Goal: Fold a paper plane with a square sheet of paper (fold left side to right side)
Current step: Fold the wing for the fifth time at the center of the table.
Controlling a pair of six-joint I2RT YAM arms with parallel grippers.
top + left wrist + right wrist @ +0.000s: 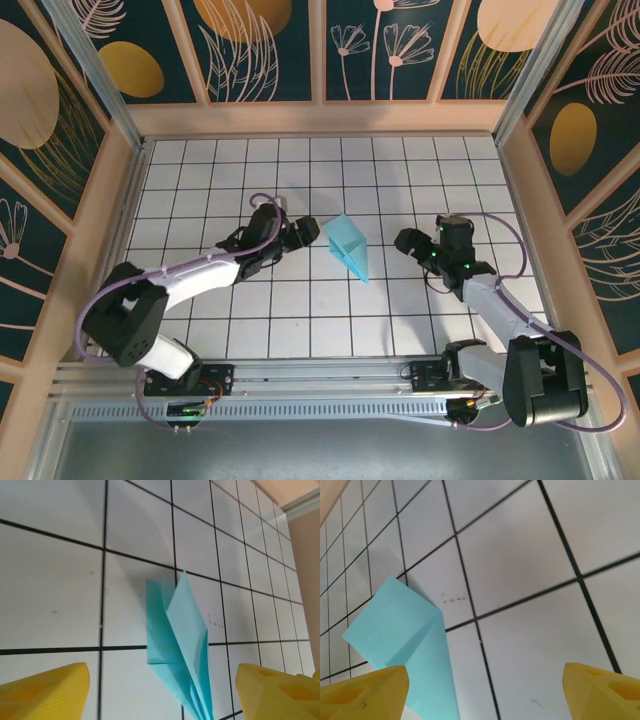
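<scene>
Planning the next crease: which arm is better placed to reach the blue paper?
Probably left. The left claw sits open right beside the paper, centred in its wrist view; the right claw stands farther off.

Left pincer [303, 232]: just left of the folded paper [350, 248], jaws spread, holding nothing. Right pincer [404, 241]: near its right side, jaws likewise spread.
</scene>
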